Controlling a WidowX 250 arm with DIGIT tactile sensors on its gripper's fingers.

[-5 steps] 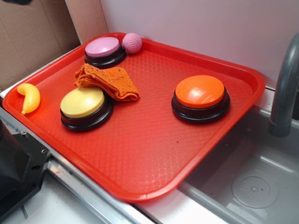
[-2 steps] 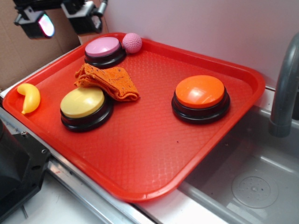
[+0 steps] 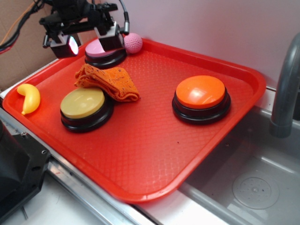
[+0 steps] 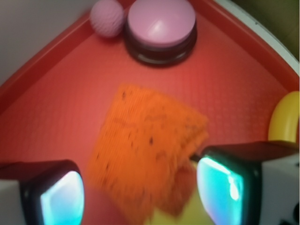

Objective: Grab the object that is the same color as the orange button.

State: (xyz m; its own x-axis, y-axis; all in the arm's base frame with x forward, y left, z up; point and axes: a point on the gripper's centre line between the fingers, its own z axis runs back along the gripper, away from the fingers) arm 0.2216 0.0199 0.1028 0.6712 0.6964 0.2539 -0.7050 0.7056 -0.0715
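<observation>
While the red tray is lying flat on the metal counter beside the sink, everything else is sitting on it. Orange button is standing alone on the tray's right half, well apart from the rest. Yellow-topped button is sitting near the left front edge; pink-topped button is sitting at the far corner, partly hidden in the exterior view by the tool. Orange knitted cloth is lying crumpled between those two buttons, its near edge touching the yellow-topped one. Tool is hanging above the tray's far left corner, over the pink-topped button, fingers standing wide apart and gripping nothing; in the wrist view the cloth is showing between them, below. Yellow banana toy is resting at the left rim. Pink dimpled ball is sitting just beside the pink-topped button.
</observation>
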